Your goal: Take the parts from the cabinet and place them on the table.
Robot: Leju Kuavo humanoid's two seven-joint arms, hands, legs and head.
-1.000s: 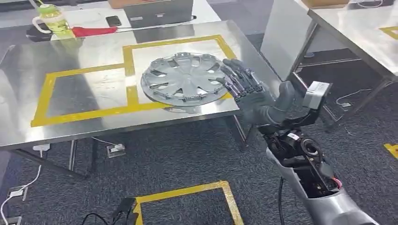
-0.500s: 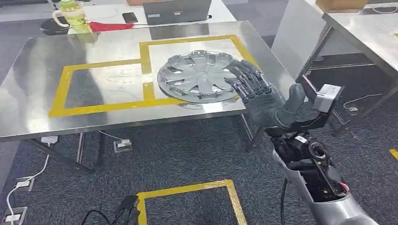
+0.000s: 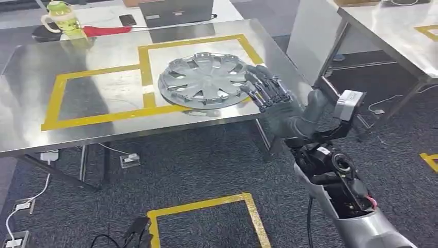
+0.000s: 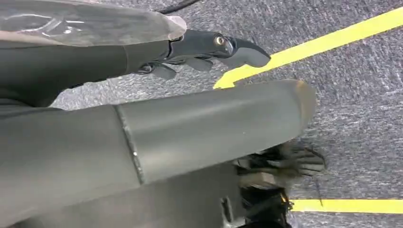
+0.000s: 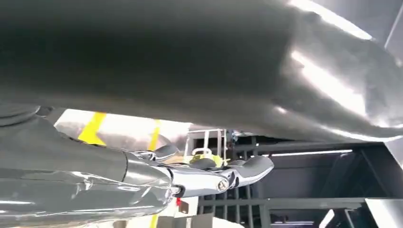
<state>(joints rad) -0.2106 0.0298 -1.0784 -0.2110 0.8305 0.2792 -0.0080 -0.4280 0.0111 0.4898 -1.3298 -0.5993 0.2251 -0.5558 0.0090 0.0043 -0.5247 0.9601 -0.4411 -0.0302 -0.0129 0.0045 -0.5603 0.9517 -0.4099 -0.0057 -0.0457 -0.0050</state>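
The hubcap (image 3: 206,81) is sitting flat on the steel surface (image 3: 103,57), inside the right-hand box of the yellow tape outline (image 3: 98,116), with its near edge overlapping the front tape line. The right robot hand (image 3: 276,103) is at the hubcap's right rim, palm up-ish, fingers (image 3: 261,88) stretched out and spread toward the rim. From the head view they look like they're touching or just under the edge, but the hand isn't actually gripping anything. The right wrist view is mostly the hand's own dark thumb, with the fingers stretched out and nothing between them.

The left robot hand (image 4: 209,50) hangs down over grey carpet (image 4: 361,95) with yellow floor tape (image 4: 309,47); its fingers are lightly curled and nothing's in it.

On a white table behind the surface there's a green bottle (image 3: 61,15), a red cloth (image 3: 106,30), a phone (image 3: 127,19) and a laptop (image 3: 175,10). Another steel table (image 3: 392,31) stands off to the right.
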